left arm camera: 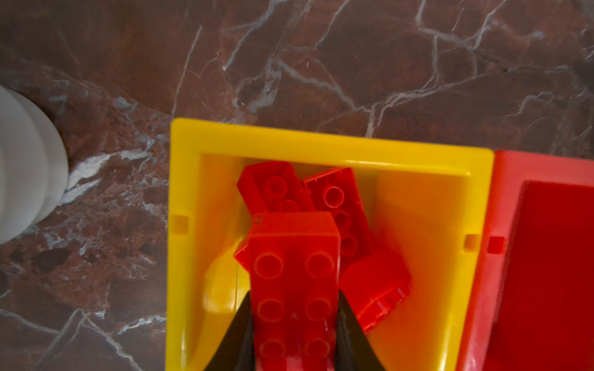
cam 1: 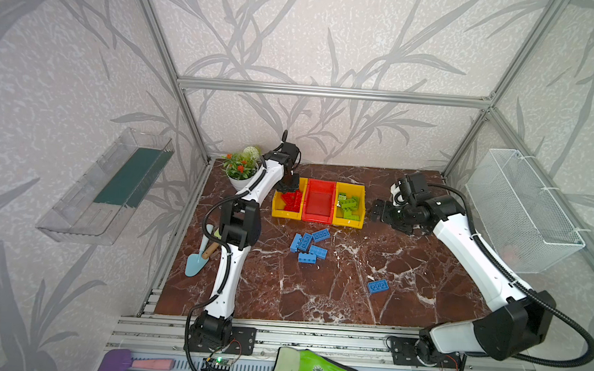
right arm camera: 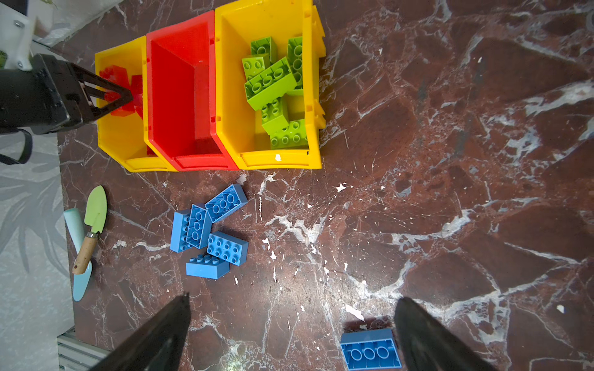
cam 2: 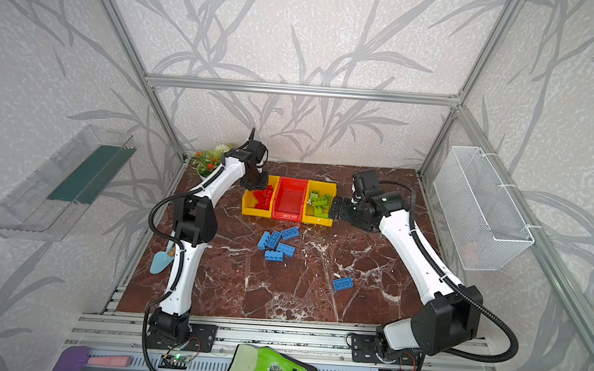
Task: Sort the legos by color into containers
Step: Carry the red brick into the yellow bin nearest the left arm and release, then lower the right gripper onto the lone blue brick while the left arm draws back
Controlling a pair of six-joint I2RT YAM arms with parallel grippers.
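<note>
Well, the containers (cam 2: 288,217) sit toward 12 o'clock in both top views: red legos (cam 1: 292,200) in the left yellow bin (left arm camera: 321,141), green legos (right arm camera: 270,80) in the right yellow bin (right arm camera: 276,160), and the red middle bin (right arm camera: 199,162) empty. My left gripper (left arm camera: 294,294) looks clenched on a red brick (left arm camera: 294,257) straight over the left yellow bin, its long axis running out along the jaws, so I judge a plain release lands it. My right gripper (right arm camera: 292,298) hangs released and empty, and the lone blue brick (cam 1: 378,286) lies at its 6 o'clock, nearer it than the blue cluster (cam 1: 308,246) at 6 o'clock from the red middle bin.
</note>
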